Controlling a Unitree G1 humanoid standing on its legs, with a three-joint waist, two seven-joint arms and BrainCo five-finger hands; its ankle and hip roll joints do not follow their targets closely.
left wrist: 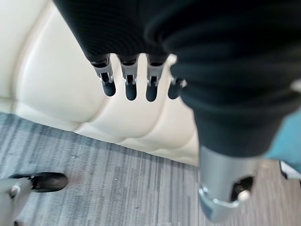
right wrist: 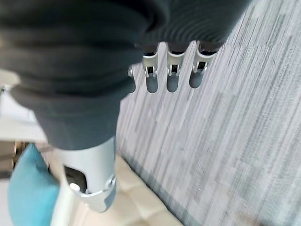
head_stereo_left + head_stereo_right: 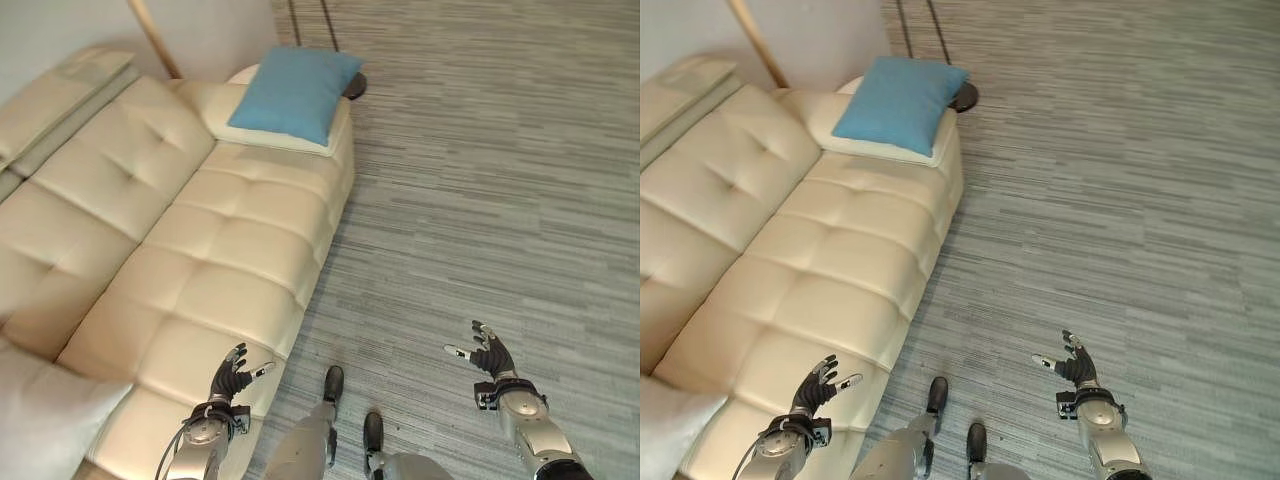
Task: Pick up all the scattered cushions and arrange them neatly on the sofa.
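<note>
Blue cushion [image 3: 294, 92] lies on sofa [image 3: 210, 260], well apart from both hands' fingers [image 3: 238, 358].

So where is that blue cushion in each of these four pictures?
Left eye view: blue cushion at the top, on the sofa's far end, lying on a cream cushion.
Right eye view: same spot, top left of centre.
Left wrist view: a teal sliver at the right edge.
Right wrist view: bottom left corner.
Shared landmark: the cream sofa, meeting the grey striped carpet.
</note>
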